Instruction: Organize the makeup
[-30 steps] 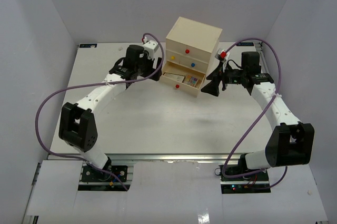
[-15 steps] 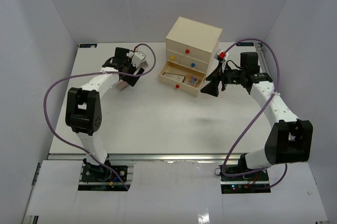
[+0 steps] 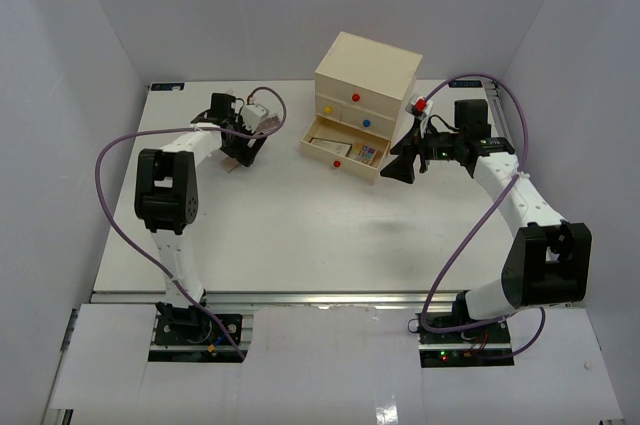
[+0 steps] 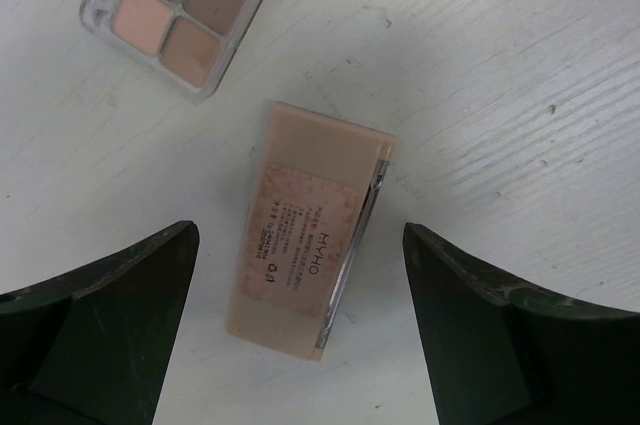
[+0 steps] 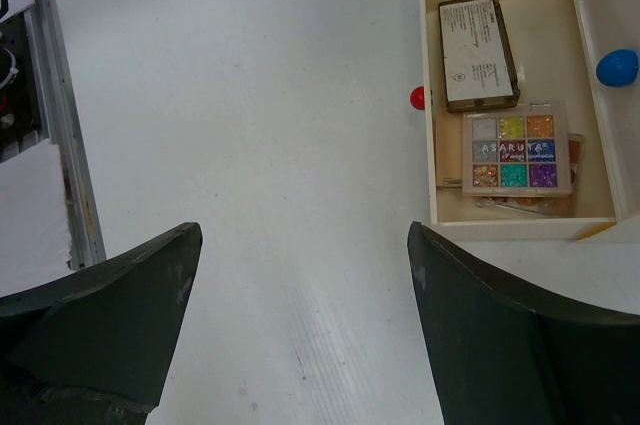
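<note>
Left hand (image 4: 300,235), fingers (image 4: 120,315) wide apart, above peach compact (image 4: 312,270) near palette (image 4: 185,0).

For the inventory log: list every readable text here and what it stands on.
"MYHO": sticker on the peach compact.
"ASARUYA", roughly: lid of the glitter palette in the open drawer.
Too small: fine print on that sticker, and the white label on the dark compact.
</note>
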